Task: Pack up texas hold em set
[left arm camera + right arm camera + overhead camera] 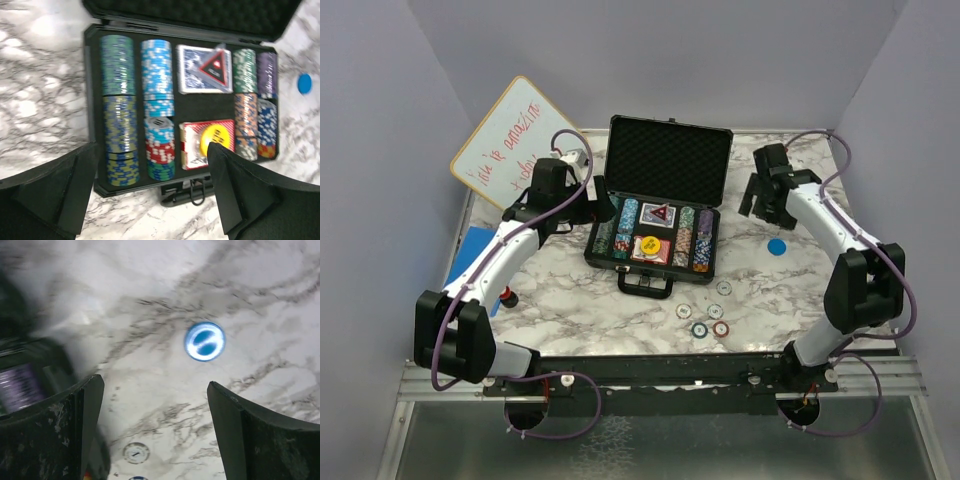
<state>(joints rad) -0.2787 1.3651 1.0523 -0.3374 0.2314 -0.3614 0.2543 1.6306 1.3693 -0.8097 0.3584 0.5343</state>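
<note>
The black briefcase (pixel 658 205) lies open in the middle of the marble table (pixel 570 300), its foam-lined lid standing up at the back and its handle (pixel 645 287) facing the arms. Rows of multicoloured poker chips (pixel 119 110) fill its foam slots on both sides. Between them sit a blue card deck (pixel 202 70) at the back and a red card deck (pixel 192 145) at the front, with a yellow disc (pixel 216 137) resting on the red one. Five loose chips (pixel 705 322) lie on the table just in front of the case, and a blue disc (pixel 777 246) lies apart to its right. The left gripper (pixel 150 152) hovers over the left front part of the case, jaws spread wide and holding nothing. The right gripper (pixel 152 385) hangs above the bare marble near the blue disc, jaws likewise wide apart and empty. A white dry-erase board (pixel 515 140) leans at the far left corner, and a flat blue pad (pixel 475 255) lies under the left arm.
</note>
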